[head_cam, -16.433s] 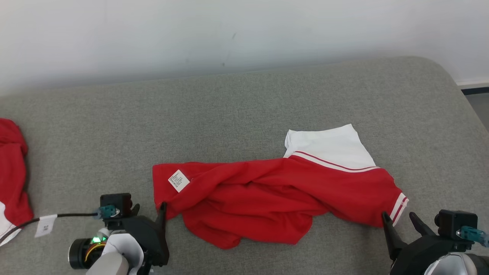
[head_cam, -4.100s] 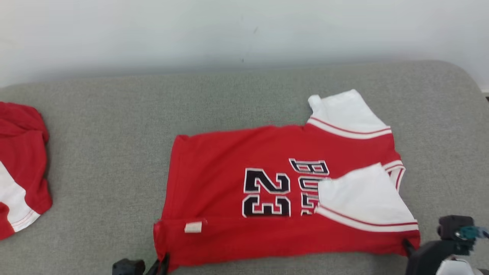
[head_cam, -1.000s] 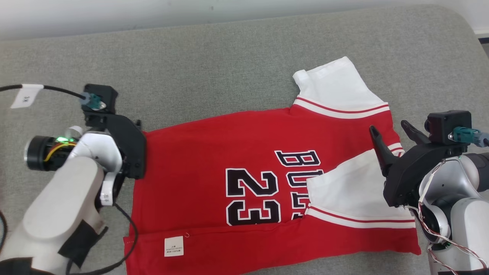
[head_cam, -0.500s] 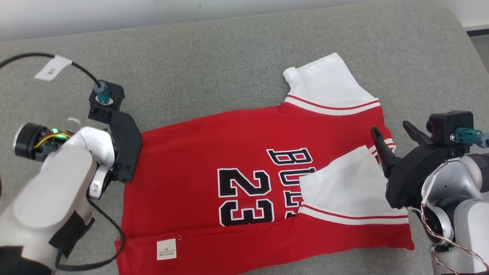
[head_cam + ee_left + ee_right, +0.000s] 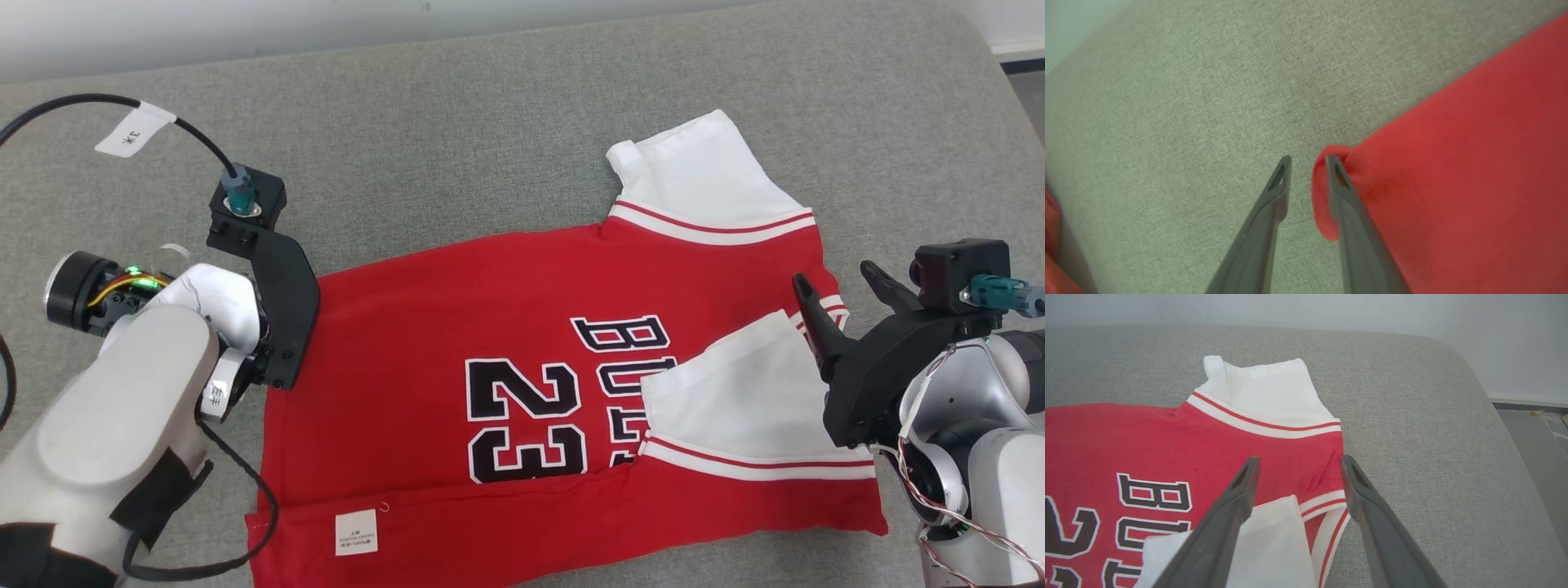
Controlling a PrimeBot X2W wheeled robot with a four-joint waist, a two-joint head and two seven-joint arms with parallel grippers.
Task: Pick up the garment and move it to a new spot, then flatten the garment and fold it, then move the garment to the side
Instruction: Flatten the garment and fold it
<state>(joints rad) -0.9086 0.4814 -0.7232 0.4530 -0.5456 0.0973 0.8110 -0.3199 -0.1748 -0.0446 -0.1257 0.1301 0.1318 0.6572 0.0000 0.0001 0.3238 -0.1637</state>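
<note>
Left pincer point(image 5: 1308, 157) angled downward, narrowly parted, right pincer point(image 5: 1298, 459) reaching forward, spread fully wide.

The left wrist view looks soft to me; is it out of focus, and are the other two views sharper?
Left wrist view: blurred overall, the garment has a fuzzy red edge. Right wrist view: sharp, the black letters crisp, light even. Head view: sharp, flat light, no glare.

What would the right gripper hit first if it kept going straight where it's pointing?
Probably the red shoulder of the jersey, just before its far white sleeve; how high the right gripper sits is unclear.
</note>
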